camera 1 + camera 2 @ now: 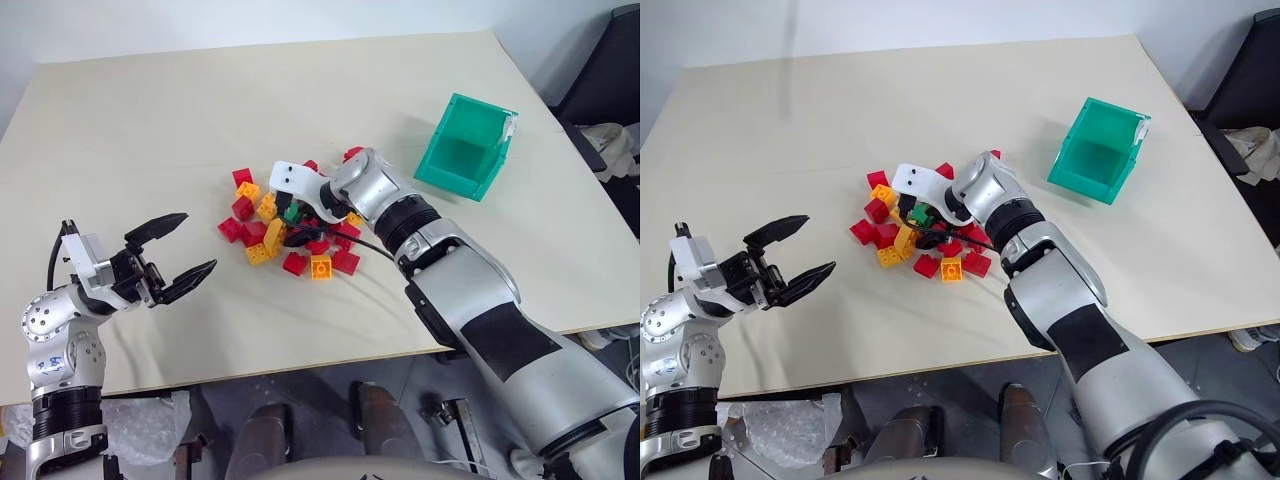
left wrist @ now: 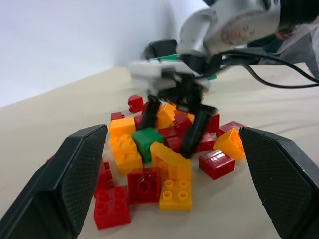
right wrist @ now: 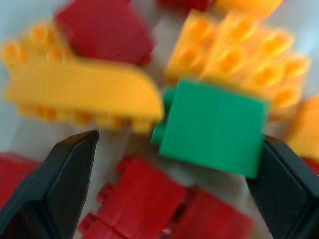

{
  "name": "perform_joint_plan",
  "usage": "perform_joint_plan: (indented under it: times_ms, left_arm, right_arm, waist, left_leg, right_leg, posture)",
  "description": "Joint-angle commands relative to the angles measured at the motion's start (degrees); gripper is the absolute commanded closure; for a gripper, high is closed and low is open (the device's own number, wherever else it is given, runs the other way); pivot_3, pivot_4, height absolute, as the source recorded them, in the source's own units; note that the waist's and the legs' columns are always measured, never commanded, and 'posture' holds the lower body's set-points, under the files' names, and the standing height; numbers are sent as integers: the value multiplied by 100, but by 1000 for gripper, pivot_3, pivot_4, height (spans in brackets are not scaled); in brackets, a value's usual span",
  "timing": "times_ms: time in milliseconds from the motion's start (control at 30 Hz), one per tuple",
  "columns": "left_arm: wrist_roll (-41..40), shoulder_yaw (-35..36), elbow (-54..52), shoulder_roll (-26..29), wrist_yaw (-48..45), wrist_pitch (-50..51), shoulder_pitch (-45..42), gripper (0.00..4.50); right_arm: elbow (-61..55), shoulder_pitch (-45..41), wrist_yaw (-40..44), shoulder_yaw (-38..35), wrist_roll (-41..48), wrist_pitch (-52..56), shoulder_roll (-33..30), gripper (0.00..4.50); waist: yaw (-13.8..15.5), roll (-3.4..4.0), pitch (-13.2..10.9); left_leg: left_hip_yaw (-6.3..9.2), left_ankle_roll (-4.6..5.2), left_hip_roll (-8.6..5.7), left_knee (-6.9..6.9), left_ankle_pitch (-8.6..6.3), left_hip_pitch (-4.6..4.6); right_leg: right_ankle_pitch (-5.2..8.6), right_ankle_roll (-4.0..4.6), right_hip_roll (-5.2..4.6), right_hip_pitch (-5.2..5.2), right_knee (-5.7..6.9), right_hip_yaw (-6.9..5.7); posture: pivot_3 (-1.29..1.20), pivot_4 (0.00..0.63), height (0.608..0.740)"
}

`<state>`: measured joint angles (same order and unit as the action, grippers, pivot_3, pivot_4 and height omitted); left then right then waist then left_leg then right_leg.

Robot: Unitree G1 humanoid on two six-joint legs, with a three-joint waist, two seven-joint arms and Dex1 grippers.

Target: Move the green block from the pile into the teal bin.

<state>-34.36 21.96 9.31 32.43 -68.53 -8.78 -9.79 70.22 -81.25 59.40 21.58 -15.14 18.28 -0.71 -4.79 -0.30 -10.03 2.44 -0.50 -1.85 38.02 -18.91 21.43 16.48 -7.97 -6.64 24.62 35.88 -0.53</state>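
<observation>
Nearest, the left gripper (image 1: 178, 258) hovers low over the worktop (image 1: 150, 120) with its fingers spread and empty, pointing at the pile (image 1: 290, 232). Mid-worktop, the right gripper (image 2: 172, 130) angles steeply down into the bricks, fingers wide apart and holding nothing, straddling the green block (image 3: 212, 127): the reach step, so closing squarely on it comes next. Beyond, the teal bin (image 1: 466, 148) waits well apart.

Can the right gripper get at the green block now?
Probably yes: the right gripper is open over the pile, its fingers astride the green block. A curved yellow brick crowds one side.
</observation>
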Motion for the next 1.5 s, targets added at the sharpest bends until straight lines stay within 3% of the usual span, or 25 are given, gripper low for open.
perform_joint_plan:
  times_ms: [33, 300, 333, 667, 967, 1133, 1300, 1500]
  left_arm:
    - [-111, 116, -248, 33, 25, -88, 75, 0]
    - [-121, 132, -339, 20, 72, -102, 151, 0]
    - [-122, 133, -349, 17, 76, -101, 159, 0]
    - [-75, -68, -451, -45, 149, -13, 69, 0]
    - [319, -920, -674, -394, 589, 213, -567, 0]
    - [1027, -1598, -440, -787, 1239, 336, -1373, 0]
    - [1731, -2132, -2, -1308, 1974, 417, -2280, 0]
    - [2339, -2434, 906, -1807, 2673, 423, -3175, 0]
  right_arm:
    - [1, -9, 104, 131, -190, -176, -22, 39]
    - [-99, -62, -103, -205, 43, -307, -61, 2513]
    - [-132, -68, -125, -271, 91, -309, -82, 2610]
    - [-1535, 379, 316, -879, 684, 273, -836, 2610]
    - [-4646, 1910, 57, -1441, 1233, 1097, -1841, 2610]
    - [-5886, 2729, -435, -1969, 1355, 1295, -2618, 2610]
    - [-5723, 2837, -1183, -2338, 1214, 1440, -3240, 2610]
    - [-4030, 2189, -2015, -2249, 1030, 658, -3298, 2610]
  waist:
    - [1, 0, 0]
    - [5, 0, 0]
    - [5, 0, 0]
    - [25, 0, -1]
    - [188, 0, -1]
    - [338, -1, -1]
    - [429, -1, -1]
    - [344, -2, -2]
  left_leg:
    - [1, 0, 0, 0, 0, 0]
    - [4, 0, 0, 1, 0, 0]
    - [4, 0, 0, 1, 0, 1]
    - [6, 1, 0, -1, -1, 5]
    - [4, 1, -1, 5, -1, 11]
    - [-1, 3, -8, 12, 0, 13]
    - [-10, 10, -37, 18, 4, 17]
    - [-28, 12, -34, 13, 5, 14]
  right_leg:
    - [0, 0, 0, 0, 0, -1]
    - [0, 0, 0, -1, 0, -2]
    - [0, 0, 0, -1, 0, -2]
    - [0, 0, -1, 0, -5, -5]
    - [-1, -1, 1, 1, -10, -8]
    - [-1, -3, 3, -1, -13, -9]
    - [-6, -12, 2, -5, -22, -6]
    - [-6, -12, 7, -1, -19, 1]
  posture:
    - [0, 150, 740]
    - [0, 150, 740]
    - [0, 150, 740]
    - [0, 150, 740]
    - [0, 150, 740]
    - [0, 150, 740]
    - [0, 150, 740]
    - [0, 150, 740]
